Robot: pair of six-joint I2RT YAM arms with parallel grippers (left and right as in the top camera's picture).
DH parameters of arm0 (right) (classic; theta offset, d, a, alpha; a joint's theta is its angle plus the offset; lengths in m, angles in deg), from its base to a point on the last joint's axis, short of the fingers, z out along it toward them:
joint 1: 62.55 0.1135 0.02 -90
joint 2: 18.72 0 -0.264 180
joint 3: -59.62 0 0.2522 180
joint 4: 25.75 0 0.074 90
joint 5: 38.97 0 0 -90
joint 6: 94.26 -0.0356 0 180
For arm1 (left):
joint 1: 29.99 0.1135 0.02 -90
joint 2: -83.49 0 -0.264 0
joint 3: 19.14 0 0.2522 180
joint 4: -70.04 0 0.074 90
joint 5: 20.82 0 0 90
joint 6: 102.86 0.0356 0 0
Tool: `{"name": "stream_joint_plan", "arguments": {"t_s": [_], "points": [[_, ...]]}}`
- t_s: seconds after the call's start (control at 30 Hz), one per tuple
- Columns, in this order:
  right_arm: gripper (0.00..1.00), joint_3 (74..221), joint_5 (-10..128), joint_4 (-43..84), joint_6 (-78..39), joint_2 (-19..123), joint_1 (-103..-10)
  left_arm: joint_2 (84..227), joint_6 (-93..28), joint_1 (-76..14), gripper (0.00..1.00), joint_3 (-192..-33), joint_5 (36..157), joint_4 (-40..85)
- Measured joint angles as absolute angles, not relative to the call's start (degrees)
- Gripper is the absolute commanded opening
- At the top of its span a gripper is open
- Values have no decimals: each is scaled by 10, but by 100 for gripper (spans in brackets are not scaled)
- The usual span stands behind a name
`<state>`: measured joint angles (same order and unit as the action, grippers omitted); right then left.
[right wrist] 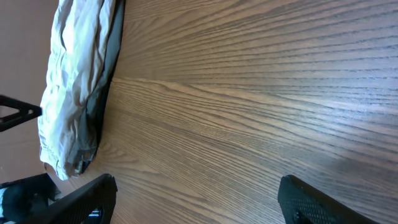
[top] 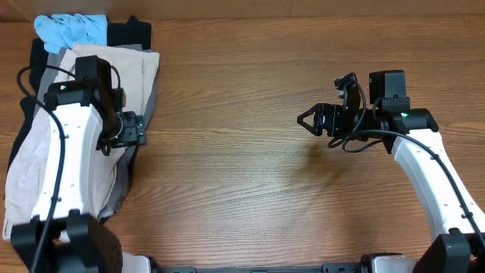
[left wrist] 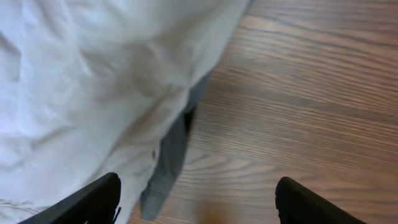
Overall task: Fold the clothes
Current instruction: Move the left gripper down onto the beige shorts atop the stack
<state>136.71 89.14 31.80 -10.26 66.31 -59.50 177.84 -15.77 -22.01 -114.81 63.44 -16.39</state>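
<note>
From overhead, a pile of clothes lies at the left end of the brown wooden desk (top: 250, 220). A large rumpled pair of cream-beige fabric trousers (top: 45, 171) is on top, with a crumpled light-blue cloth piece (top: 72, 30) and a black garment (top: 130, 32) at the far end. A grey garment (top: 151, 98) shows under the right edge. The left end effector (top: 135, 129) hangs at the pile's right edge. The right end effector (top: 309, 119) is over bare wood, well apart from the clothes, with its fingers spread.

In the left wrist view the trousers fill the upper left, and the grey strip peeks out below them onto the desk. The black fingertips (left wrist: 93, 199) stand apart – nothing between them.

In the right wrist view the pile sits at the far left. Here too the fingertips (right wrist: 323, 202) stand apart over bare wood, gripping nothing.
</note>
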Motion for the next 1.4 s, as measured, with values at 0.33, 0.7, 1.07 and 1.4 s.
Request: {"name": "stream_joint_plan", "arguments": {"t_s": [0.33, 0.7, 1.07, 1.4], "points": [[86, 1368, 878, 326, -102, 663, -595, 1905, -217, -219, 68, -1148, 555, -165], [82, 1368, 860, 326, -102, 663, -595, 1926, -256, -219, 60, -1148, 519, -139], [82, 1368, 855, 325, -103, 663, -595, 1926, -214, -219, 35, -1148, 557, -90], [82, 1368, 846, 317, -103, 663, -595, 1926, -173, -219, 4, -1142, 596, -71]]}}
